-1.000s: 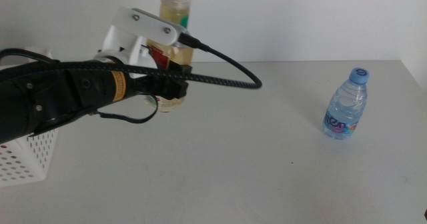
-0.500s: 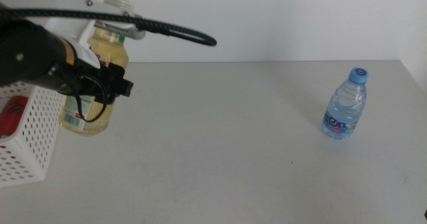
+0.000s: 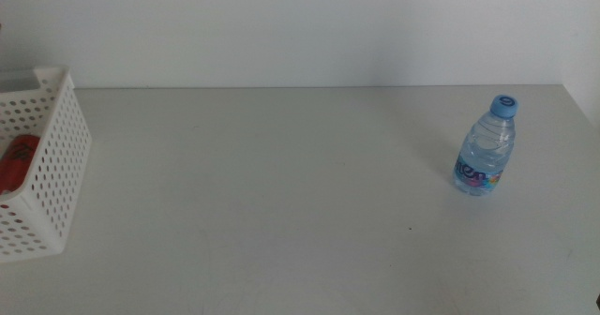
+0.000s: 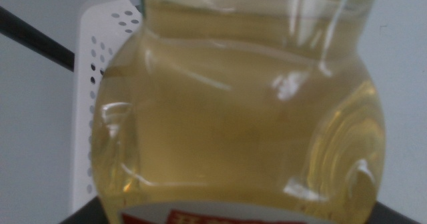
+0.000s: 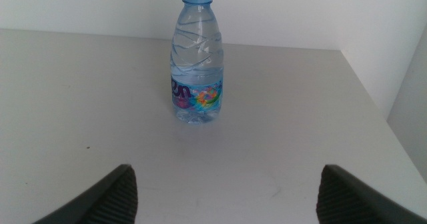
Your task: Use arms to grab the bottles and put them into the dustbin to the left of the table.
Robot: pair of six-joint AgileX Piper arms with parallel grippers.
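The right tool [image 5: 223, 191] waits low over the table [image 3: 281, 212], jaws spread wide, facing the upright blue-capped water bottle [image 5: 197, 57] just ahead. The left tool, outside the middle view, grips the yellow-liquid bottle [image 4: 240, 111] beside the dustbin [image 3: 56, 156], which holds the red can [image 3: 17, 160].

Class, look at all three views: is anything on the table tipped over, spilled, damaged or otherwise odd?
Nothing stands out. The water bottle stands upright and capped on the dry table, the red can lies inside the dustbin, and the left gripper's yellow bottle looks intact.
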